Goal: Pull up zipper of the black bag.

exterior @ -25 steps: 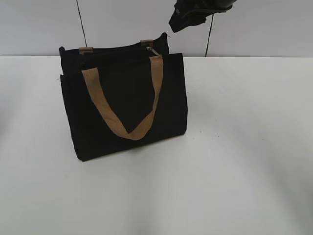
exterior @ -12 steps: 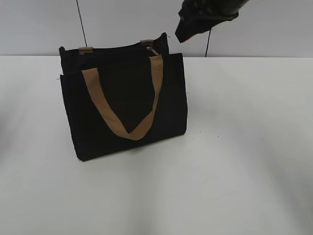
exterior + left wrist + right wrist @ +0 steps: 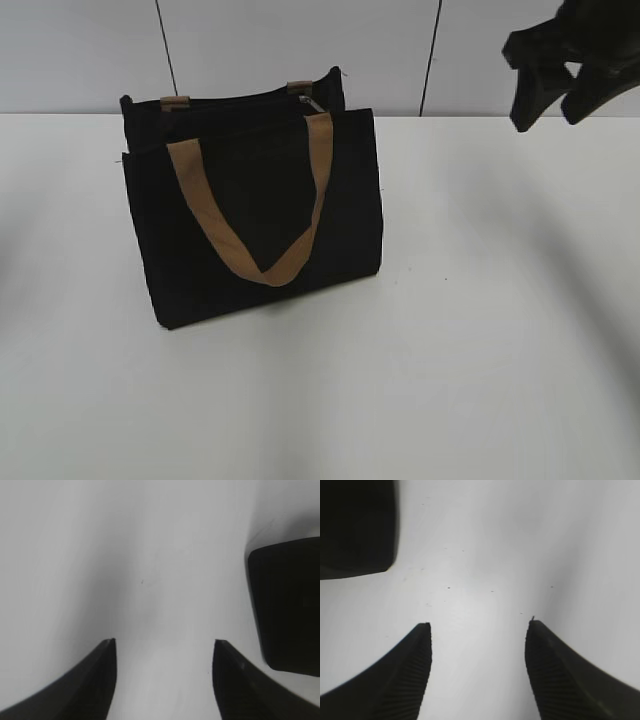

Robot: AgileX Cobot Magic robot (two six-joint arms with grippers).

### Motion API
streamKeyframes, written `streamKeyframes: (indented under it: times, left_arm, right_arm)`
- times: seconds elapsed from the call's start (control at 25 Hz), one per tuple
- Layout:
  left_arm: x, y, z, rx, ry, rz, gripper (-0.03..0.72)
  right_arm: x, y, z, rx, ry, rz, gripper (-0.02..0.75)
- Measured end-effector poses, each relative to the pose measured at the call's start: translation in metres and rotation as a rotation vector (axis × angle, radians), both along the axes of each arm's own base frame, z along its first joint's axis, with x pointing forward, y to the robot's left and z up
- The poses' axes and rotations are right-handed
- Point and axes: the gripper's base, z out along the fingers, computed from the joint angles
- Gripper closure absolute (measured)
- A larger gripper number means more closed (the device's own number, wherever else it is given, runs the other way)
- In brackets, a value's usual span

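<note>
The black bag (image 3: 255,210) stands upright on the white table (image 3: 480,300), left of centre, with a tan handle (image 3: 250,200) hanging down its front. The small silvery zipper pull (image 3: 313,102) sits at the right end of the bag's top. My right gripper (image 3: 545,112) is open and empty, high at the upper right, well away from the bag. In the right wrist view its jaws (image 3: 478,627) are spread over bare table with the bag (image 3: 355,525) at top left. My left gripper (image 3: 164,642) is open and empty over the table; the bag (image 3: 287,605) shows at right.
A pale wall (image 3: 300,50) with dark vertical seams stands behind the table. White table surface surrounds the bag in front and to the right.
My right gripper has swung from above the bag's top right corner out to the far upper right. The bag has not moved.
</note>
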Motion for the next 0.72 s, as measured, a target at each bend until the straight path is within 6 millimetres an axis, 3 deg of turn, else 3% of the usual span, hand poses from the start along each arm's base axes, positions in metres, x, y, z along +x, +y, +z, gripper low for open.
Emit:
streamKeyframes:
  times: [0.12, 0.36, 0.48, 0.72]
  left_arm:
    - [0.0, -0.007, 0.013, 0.012, 0.013, -0.052, 0.219]
    - [-0.009, -0.044, 0.02, 0.021, 0.075, -0.2, 0.215]
    - [-0.015, -0.045, 0.018, 0.046, 0.139, -0.164, 0.215]
    - [-0.038, -0.035, 0.032, 0.1, 0.171, -0.132, 0.215]
  right_arm:
    - [0.004, -0.029, 0.0, -0.008, 0.011, -0.076, 0.288]
    - [-0.002, -0.069, 0.0, -0.013, 0.023, -0.175, 0.288]
    - [-0.03, -0.075, -0.004, -0.022, 0.063, -0.181, 0.288]
    - [-0.117, -0.075, -0.002, -0.018, 0.093, -0.177, 0.288]
